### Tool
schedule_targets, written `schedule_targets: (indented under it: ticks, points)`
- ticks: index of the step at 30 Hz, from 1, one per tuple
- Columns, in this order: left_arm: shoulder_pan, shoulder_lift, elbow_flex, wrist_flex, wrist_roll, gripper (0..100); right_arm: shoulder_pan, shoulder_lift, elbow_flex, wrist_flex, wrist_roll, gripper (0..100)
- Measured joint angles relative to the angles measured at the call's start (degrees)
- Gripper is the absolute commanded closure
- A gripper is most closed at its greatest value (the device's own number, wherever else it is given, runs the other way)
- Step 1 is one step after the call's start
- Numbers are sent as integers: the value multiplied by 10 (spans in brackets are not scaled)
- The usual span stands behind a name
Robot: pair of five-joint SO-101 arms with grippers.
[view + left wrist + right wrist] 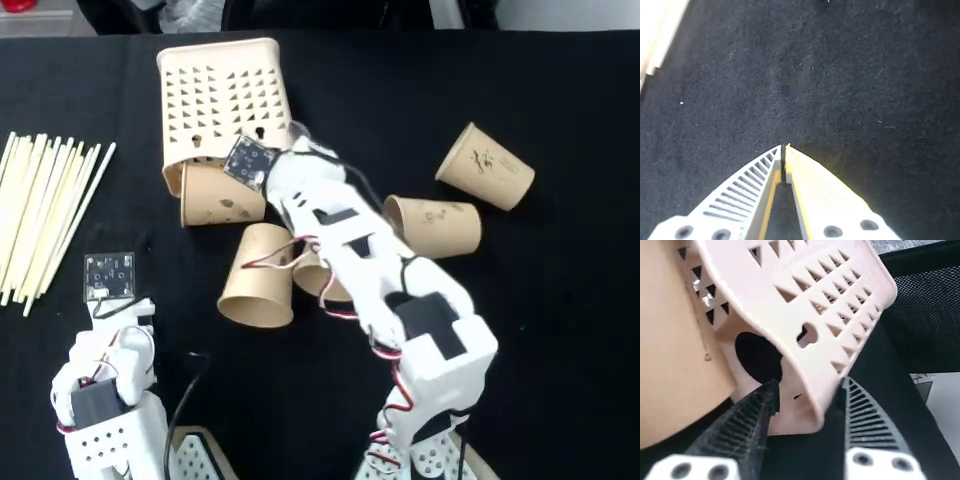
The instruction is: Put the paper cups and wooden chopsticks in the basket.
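The right gripper (807, 390) was closing its fingers on the rim of the basket (225, 95). A paper cup (222, 195) at the basket's mouth looked light and crushable, best pinched gently by its wall. The left gripper (785, 147) had its fingers together.

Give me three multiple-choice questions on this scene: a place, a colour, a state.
1. Where do the chopsticks lie relative to the basket? A inside it B on the table to its left C on top of it
2. What colour is the table? A black B white C green
3. How is the left end effector? A wide open B shut C gripping a chopstick
1 B, bunched on the table apart from it; 2 A, black throughout; 3 B, it is closed over bare table.
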Motion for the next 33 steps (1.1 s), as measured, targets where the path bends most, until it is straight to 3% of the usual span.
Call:
schedule_targets:
  ticks: [3,12,20,33]
  points:
    - [0,0,0,0,0,970,1,-1,-1,-21,0,988]
    - [0,0,0,0,0,970,0,-1,21,-93,0,987]
    - [0,0,0,0,0,970,0,-13,39,-94,0,987]
    - [0,0,0,0,0,970,-55,-298,78,178,0,987]
